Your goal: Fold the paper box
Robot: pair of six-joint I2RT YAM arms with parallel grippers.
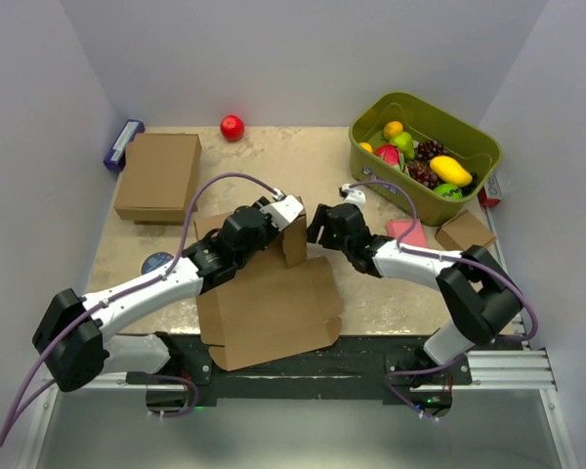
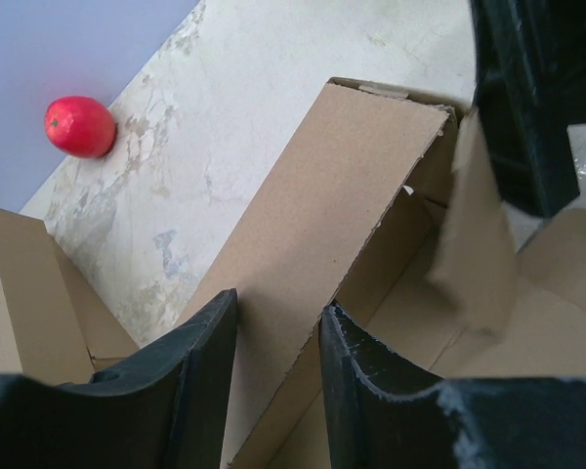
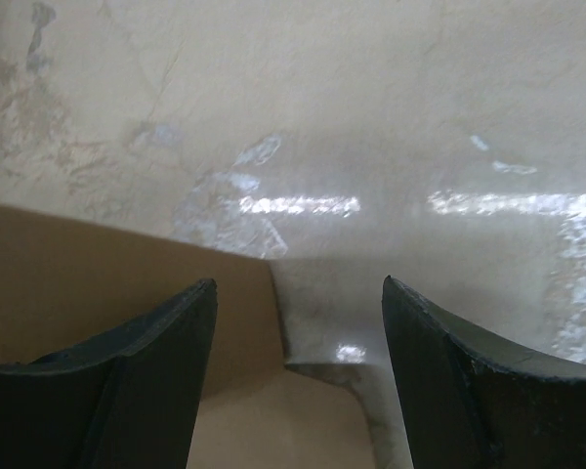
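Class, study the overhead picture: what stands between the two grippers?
A raised flap of the paper box stands between the left gripper and the right gripper; the top external view shows it.

Paper box: plain brown, unprinted. Desk: beige, grey marbled veining. Far: ball, red. Far left: closed box, same brown. Far right: bin, olive green; fruit inside, multicoloured. Left fingers: black. Cables: purple.

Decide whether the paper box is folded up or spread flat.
Partly folded: the paper box lies mostly flat; one flap stands raised beside the left gripper.
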